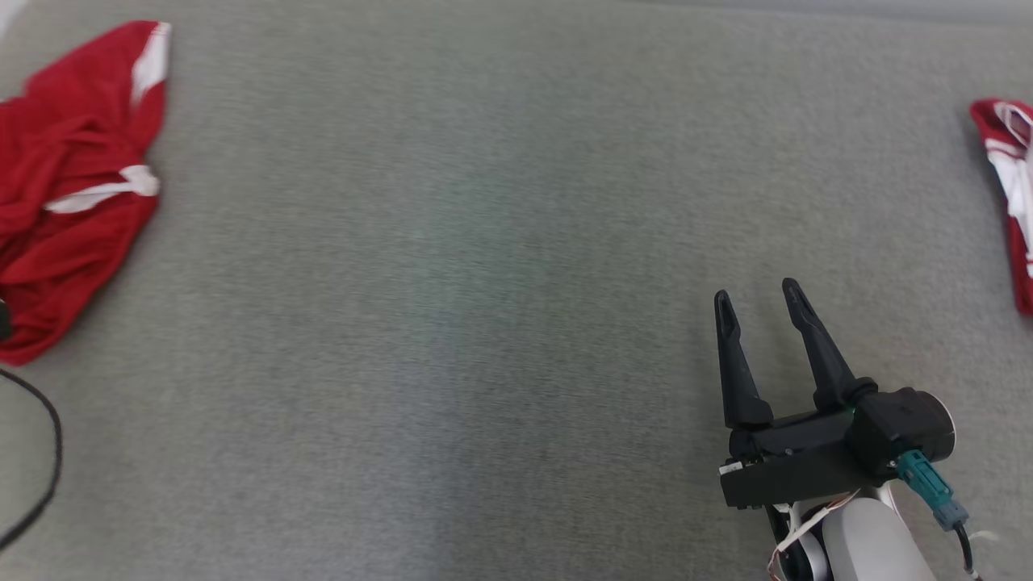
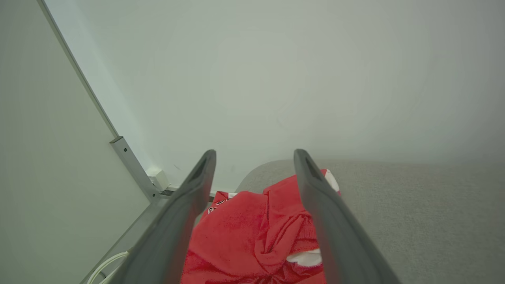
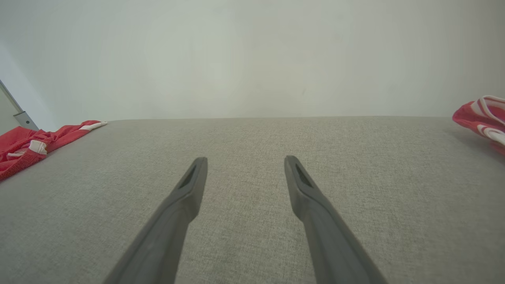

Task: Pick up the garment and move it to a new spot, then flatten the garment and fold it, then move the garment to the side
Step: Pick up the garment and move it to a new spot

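Jaws gape on both arms; red garment (image 1: 69,137) (crumpled) runs near-to-far.

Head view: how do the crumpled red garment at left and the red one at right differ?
The left red garment is a broad crumpled heap with sparse white trim; the right red garment shows a narrow strip at the frame edge, with denser white stripes. Both lie on grey fabric.
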Robot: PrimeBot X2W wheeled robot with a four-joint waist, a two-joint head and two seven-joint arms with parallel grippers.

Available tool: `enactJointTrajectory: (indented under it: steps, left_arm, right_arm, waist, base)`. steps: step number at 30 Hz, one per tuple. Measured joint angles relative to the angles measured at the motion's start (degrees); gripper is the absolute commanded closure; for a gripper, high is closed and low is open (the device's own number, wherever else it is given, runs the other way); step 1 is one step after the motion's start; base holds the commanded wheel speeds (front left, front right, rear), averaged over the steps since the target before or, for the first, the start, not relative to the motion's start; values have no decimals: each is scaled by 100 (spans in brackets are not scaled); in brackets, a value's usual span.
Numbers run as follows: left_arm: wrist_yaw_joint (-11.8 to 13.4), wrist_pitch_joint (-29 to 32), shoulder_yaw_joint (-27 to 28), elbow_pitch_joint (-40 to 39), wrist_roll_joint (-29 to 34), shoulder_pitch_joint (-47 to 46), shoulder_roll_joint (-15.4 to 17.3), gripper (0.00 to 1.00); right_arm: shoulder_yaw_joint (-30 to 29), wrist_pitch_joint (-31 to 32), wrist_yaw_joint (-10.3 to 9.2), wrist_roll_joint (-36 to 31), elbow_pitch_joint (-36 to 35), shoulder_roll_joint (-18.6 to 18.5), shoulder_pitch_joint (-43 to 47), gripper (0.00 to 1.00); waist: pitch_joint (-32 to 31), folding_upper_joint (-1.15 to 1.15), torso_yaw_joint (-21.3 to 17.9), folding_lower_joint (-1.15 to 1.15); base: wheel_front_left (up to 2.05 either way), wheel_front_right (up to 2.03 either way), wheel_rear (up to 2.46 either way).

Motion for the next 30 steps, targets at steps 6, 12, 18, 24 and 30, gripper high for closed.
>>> enactJointTrajectory:
  steps: [6, 12, 18, 24, 30]
  left_arm:
    - [0, 274, -298, 662, -401, -422, 238, 0]
    - [0, 634, -626, 1348, -703, -720, 427, 0]
    - [0, 1289, -923, 1992, -1140, -972, 521, 0]
    - [2, 2509, -1269, 2455, -1796, -1100, 541, 0]
    - [4, 2722, -1506, 2463, -2187, -1121, 635, 0]
  right_arm:
    - [-4, 0, 0, 7, -40, -1, -20, 0]
    - [-2, 0, 0, 4, -67, -3, -105, 0]
    - [1, 1, 0, 3, -75, -1, -118, 0]
    - [16, 0, 0, 4, -74, -1, -134, 0]
    - [15, 0, 0, 4, -68, -1, -141, 0]
  waist:
    - [272, 0, -320, 0]
    - [467, 0, -504, -1]
    - [568, 0, -587, -1]
    - [600, -1, -637, -1]
    - [609, -1, -672, -2]
  base:
    - [0, 0, 0]
    - [0, 0, 0]
    - [0, 0, 0]
    - [0, 0, 0]
    - [0, 0, 0]
